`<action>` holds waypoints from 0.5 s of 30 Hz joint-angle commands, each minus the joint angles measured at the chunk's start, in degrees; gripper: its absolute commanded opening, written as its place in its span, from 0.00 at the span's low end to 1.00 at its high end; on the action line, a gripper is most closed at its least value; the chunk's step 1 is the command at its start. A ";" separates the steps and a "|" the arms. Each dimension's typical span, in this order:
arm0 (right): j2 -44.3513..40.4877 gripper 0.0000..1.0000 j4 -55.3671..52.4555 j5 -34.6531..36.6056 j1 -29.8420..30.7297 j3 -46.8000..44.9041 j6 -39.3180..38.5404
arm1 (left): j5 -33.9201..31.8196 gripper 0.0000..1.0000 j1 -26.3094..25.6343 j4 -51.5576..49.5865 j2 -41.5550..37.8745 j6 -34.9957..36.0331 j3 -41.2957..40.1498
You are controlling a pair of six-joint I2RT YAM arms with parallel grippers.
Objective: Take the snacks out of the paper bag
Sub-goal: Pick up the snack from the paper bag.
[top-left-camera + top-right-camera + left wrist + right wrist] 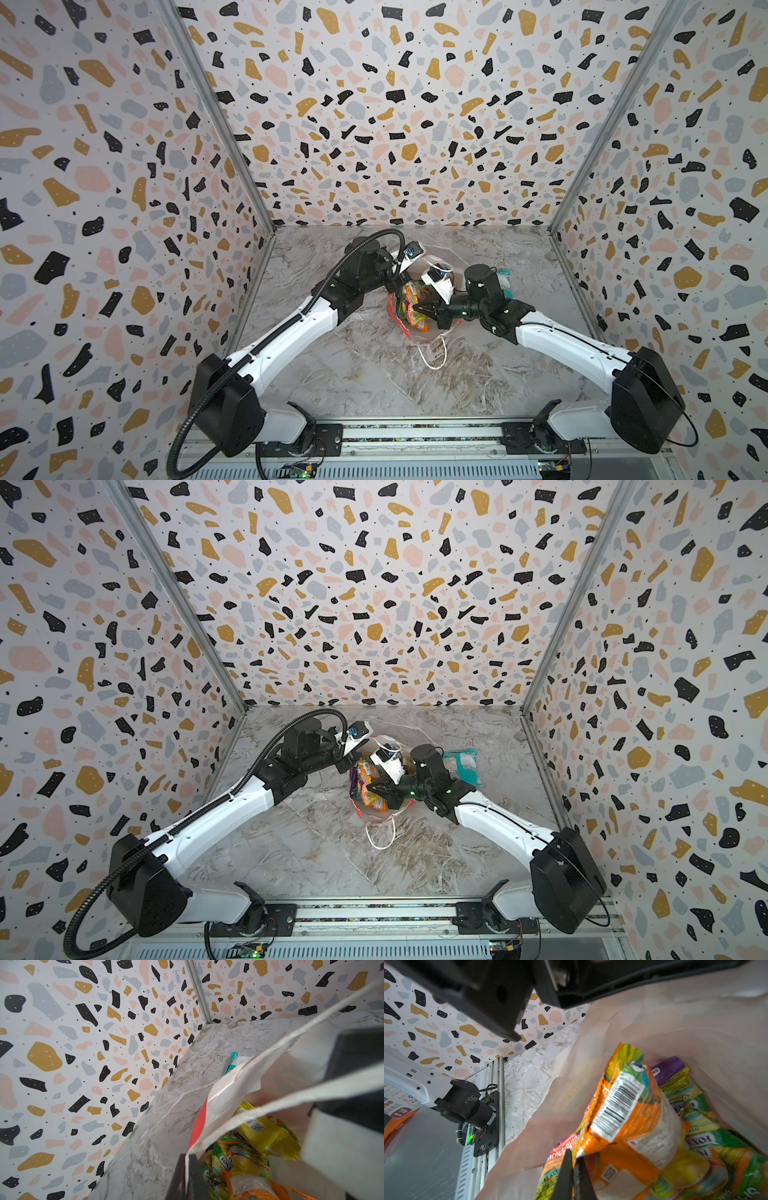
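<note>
While the left gripper (187, 1160) pinches shut on the thin rim of the paper bag (228, 1088), the bag stands on the veined marble table (374, 374) with its mouth open to both top views. It is red outside and matt white and creased inside. One white cord handle (434, 357) sticks out in a loop from the rim toward the arm bases. The right gripper (573, 1160) reaches in through the mouth, jaws closed on a crimped corner of the orange packet (633, 1122). This packet of glossy, crinkled foil leans across the others, barcoded end raised. Beneath it lie a purple packet (668, 1070), a green-yellow FOX'S packet (708, 1140) and a yellow packet (264, 1132). A teal packet (461, 764) lies flat on the table beyond the right arm, partly hidden by it.
</note>
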 commanded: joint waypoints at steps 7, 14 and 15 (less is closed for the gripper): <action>-0.27 0.00 -3.51 -14.07 0.44 1.96 -4.82 | -1.68 0.00 0.32 6.42 -1.68 -1.23 0.51; -0.07 0.00 -5.21 -23.51 0.97 3.60 -7.33 | -1.85 0.00 0.32 6.98 -1.48 -1.14 0.34; -0.08 0.00 -5.34 -23.92 0.97 3.86 -7.45 | -2.00 0.00 0.32 6.98 -1.42 -1.14 0.31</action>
